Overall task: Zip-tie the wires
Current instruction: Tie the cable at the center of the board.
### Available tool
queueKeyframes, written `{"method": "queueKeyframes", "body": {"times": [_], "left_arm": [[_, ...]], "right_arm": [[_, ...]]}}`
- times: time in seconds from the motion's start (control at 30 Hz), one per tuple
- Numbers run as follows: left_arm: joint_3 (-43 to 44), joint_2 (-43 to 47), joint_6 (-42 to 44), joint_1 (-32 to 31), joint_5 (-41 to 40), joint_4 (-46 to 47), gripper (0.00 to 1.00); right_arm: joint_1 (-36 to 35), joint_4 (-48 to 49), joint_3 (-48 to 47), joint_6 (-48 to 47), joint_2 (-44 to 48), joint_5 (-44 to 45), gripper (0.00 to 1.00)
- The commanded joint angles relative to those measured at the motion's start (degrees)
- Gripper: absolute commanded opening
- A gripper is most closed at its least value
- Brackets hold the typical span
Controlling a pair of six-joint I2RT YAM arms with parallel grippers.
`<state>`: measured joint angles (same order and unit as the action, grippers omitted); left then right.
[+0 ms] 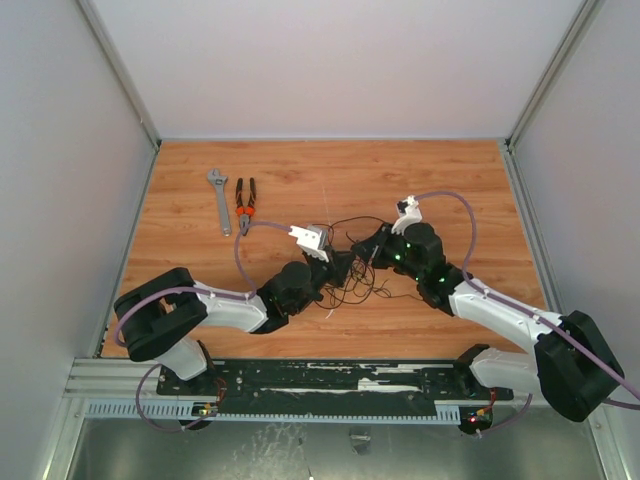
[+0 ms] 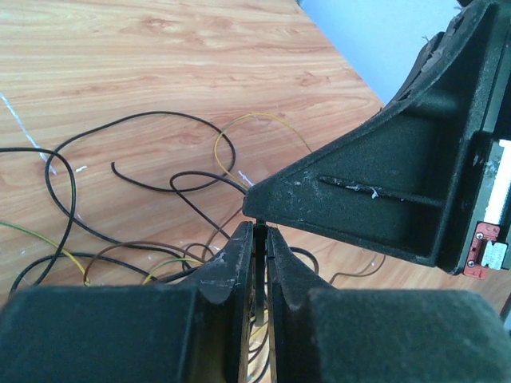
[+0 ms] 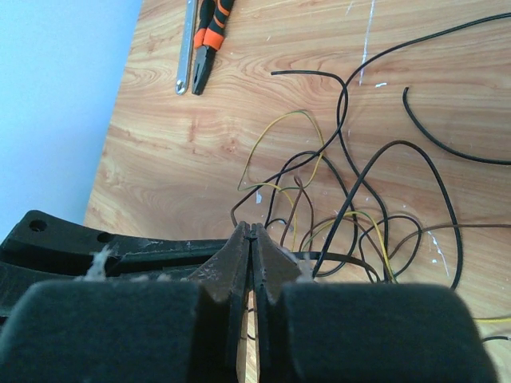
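The wires [image 1: 355, 288], mid-table with loops spilling toward 6 o'clock, look light, springy and slippery, probably best pinched where strands cross, beneath the closed right gripper [image 3: 252, 233] and the left gripper [image 2: 261, 235], all but closed on something unclear.

left arm [image 1: 225, 305], right arm [image 1: 500, 312]: white links, black joints, lilac cables [image 1: 237, 262]. left gripper [image 2: 258, 230], right gripper [image 3: 252, 230]: black, scuffed wedge fingers [image 2: 231, 267].
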<state>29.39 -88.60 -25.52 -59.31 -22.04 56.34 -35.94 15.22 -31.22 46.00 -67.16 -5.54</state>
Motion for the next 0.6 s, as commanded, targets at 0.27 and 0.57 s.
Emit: {"method": "queueKeyframes", "body": {"times": [0.27,0.57], "left_arm": [[-0.8,-0.5,1.2,-1.8,-1.8,2.6,0.00],[-2.0,-0.4,-0.2,-1.9,-2.0,2.4,0.00]], "right_arm": [[-0.2,-0.5,-4.2,-1.5,-1.1,3.3,0.00],[-0.2,-0.7,-5.0,-1.7,-1.2,3.5,0.00]]}}
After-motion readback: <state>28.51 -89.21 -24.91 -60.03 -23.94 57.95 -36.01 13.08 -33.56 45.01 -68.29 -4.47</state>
